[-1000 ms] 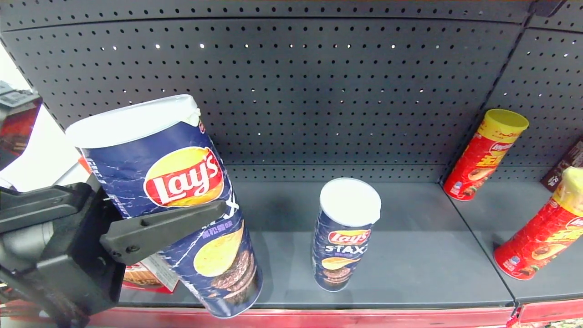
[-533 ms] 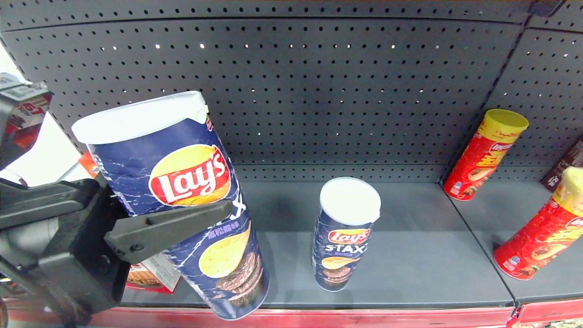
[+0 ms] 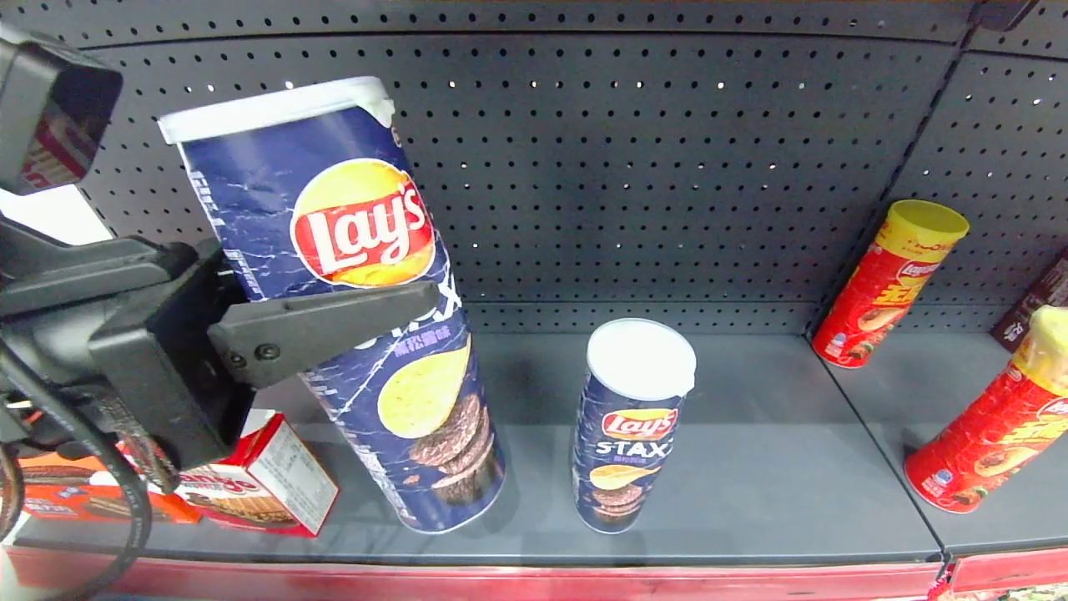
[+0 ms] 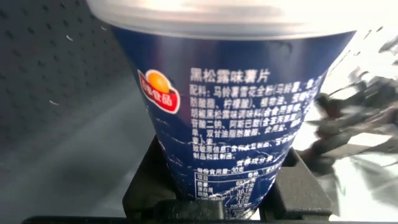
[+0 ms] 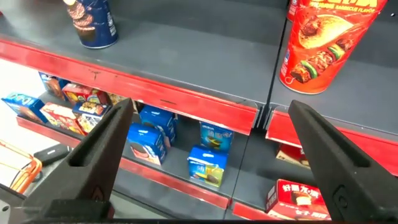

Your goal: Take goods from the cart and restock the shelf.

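Note:
My left gripper is shut on a tall blue chips can with a white lid, gripping it around the middle. The can tilts, its lid toward the left and its base low over the grey shelf near the front edge; I cannot tell whether the base touches. In the left wrist view the can stands between the dark fingers. A second, shorter blue can stands upright on the shelf just to the right. My right gripper is open, below and in front of the shelf's red edge.
Two red chips cans lean in the bay to the right, past a divider. A red and white box and an orange box lie at the shelf's left. A pegboard back wall closes the shelf. Blue boxes fill the lower shelf.
My left gripper has lifted the blue can and carried it forward over the shelf. The can stands more upright, its base now back from the red front edge. The boxes at left have come into sight.

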Controlling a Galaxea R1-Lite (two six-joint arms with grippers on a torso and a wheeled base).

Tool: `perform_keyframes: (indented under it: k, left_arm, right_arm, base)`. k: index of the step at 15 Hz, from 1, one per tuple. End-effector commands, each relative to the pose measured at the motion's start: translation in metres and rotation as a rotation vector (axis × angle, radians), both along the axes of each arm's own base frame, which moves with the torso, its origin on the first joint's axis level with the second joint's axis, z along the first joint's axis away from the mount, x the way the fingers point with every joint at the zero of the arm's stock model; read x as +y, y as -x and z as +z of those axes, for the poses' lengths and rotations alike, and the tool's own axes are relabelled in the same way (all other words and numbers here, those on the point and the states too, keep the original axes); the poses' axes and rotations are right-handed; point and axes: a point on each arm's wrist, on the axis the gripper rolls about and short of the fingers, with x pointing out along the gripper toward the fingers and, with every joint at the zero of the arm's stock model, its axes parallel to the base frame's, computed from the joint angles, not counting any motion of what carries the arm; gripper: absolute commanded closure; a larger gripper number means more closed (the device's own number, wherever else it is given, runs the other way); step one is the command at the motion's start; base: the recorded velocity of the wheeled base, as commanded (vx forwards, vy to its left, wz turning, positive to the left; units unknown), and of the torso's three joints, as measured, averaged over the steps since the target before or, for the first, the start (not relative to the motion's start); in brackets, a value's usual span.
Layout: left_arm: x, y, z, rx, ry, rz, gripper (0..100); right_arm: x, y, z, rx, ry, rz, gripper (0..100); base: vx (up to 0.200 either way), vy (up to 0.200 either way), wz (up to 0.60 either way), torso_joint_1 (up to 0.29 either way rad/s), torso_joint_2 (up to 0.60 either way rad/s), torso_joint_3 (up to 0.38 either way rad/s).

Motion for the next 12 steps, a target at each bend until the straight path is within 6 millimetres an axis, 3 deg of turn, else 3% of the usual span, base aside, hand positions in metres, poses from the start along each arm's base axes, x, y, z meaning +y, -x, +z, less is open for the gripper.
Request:
perform_keyframes:
  k: [1,5,7,9,12]
  left_arm:
    - [-0.002,-0.026,-0.015,-0.001,-0.066,0.07,100]
    - [-0.005,-0.036,-0.01,0.02,-0.094,0.101,100]
    - [-0.008,-0.049,-0.017,-0.066,-0.179,0.106,100]
    - [-0.012,-0.065,-0.015,-0.08,-0.197,0.105,100]
    - [-0.019,-0.094,-0.011,-0.099,-0.17,-0.046,100]
  right_arm:
    - [0.0,0.0,0.0,0.003,0.0,0.001,0]
    - [0.0,0.0,0.0,0.003,0.0,0.001,0]
    - [0.0,0.0,0.0,0.003,0.0,0.001,0]
    - [0.0,0.0,0.0,0.002,0.004,0.004,0]
    - [0.0,0.0,0.0,0.001,0.007,0.005,0]
  base:
    - [0.0,0.0,0.0,0.0,0.0,0.0]
    - [0.0,0.0,0.0,0.0,0.0,0.0]
    - [0.0,0.0,0.0,0.0,0.0,0.0]
    - [0.0,0.0,0.0,0.0,0.0,0.0]
    - [0.0,0.0,0.0,0.0,0.0,0.0]
